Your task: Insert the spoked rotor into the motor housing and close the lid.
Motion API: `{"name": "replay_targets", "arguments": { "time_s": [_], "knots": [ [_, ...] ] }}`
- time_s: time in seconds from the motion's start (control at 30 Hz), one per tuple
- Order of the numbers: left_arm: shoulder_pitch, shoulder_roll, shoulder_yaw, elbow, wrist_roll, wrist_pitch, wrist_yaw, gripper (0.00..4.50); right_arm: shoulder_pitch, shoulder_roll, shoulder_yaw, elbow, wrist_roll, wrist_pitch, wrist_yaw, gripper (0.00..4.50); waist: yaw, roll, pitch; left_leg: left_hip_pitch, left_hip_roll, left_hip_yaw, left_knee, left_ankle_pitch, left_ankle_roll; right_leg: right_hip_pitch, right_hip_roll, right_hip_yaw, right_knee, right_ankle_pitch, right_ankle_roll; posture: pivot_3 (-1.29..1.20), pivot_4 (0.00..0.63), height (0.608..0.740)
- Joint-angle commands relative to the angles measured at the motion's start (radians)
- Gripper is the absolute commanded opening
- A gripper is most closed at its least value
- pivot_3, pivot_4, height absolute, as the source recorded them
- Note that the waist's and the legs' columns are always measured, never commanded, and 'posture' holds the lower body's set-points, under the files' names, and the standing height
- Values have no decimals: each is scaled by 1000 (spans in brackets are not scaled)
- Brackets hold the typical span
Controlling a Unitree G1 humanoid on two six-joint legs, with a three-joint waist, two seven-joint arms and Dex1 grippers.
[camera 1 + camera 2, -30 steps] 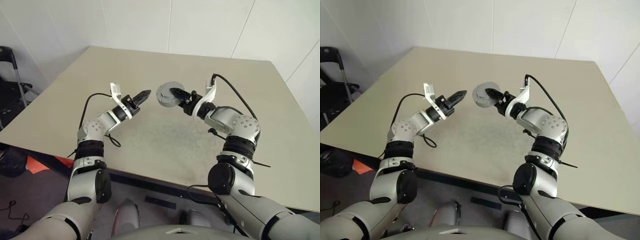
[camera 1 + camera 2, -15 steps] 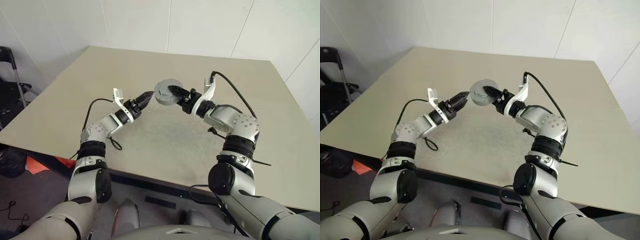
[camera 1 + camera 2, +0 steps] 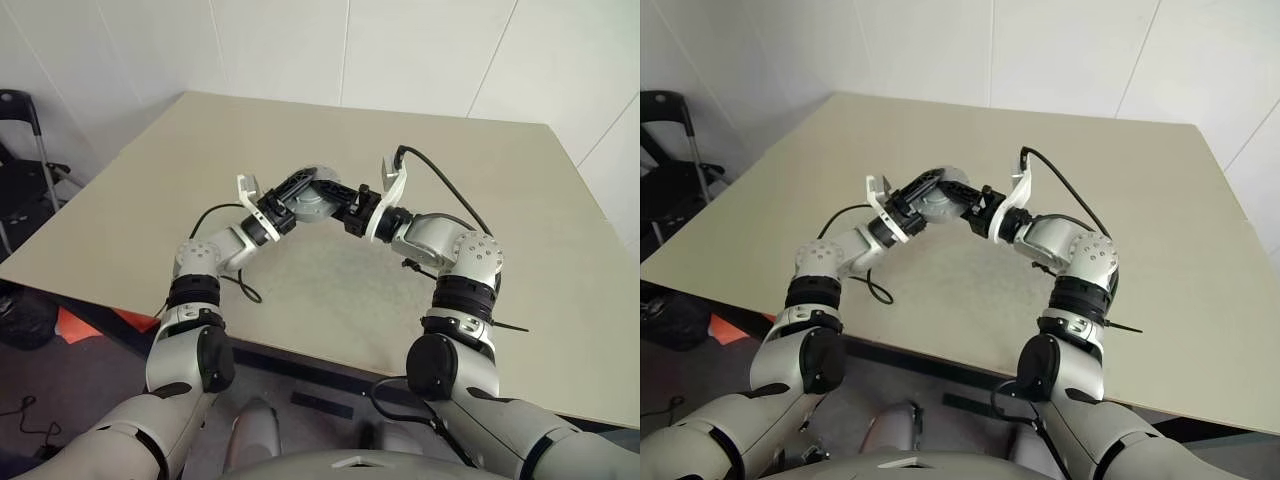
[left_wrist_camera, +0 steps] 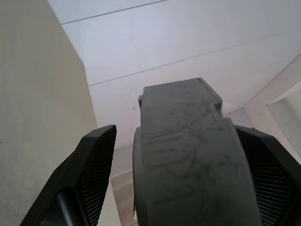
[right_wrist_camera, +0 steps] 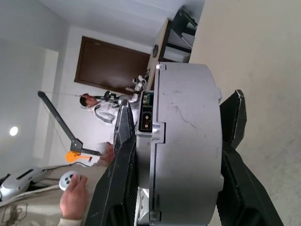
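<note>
The motor housing, a round grey puck, hangs in the air above the middle of the beige table. My right gripper is shut on the housing, clamping it edge-on from the right between its two fingers. From the left, my left gripper stands open around the same housing. A gap shows between one left finger and the puck's rim. The spoked rotor is hidden, and I cannot tell a lid apart from the housing.
A black chair stands off the table's left side. White walls close the back. In the right wrist view a person stands far off, and a hand holding a small controller is nearer.
My left gripper has gone from shut to open and moved right, its fingers now around the housing. My right gripper carried the housing leftward to meet it.
</note>
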Motion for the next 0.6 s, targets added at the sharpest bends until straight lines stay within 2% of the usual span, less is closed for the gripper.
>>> {"name": "replay_targets", "arguments": {
  "time_s": [0.03, 0.6],
  "knots": [
    [-38, -12, -1, -4, -21, -5, -12, 3958, -15, -1, 26, -52, 65, -3, 5, 2080, 0, 0, 0, 0, 0, 0, 0, 0, 0, 0, 0, 0, 0, 0, 0, 0, 0, 740],
    [-27, 6, 10, -6, -8, -53, 7, 3958, -18, -40, 42, -21, 68, -56, 6, 2080, 1, 0, 0, -2, 0, -1, 2, 0, 0, 0, 0, 0, 0, 1, 2, 0, 0, 740]
  ]
}}
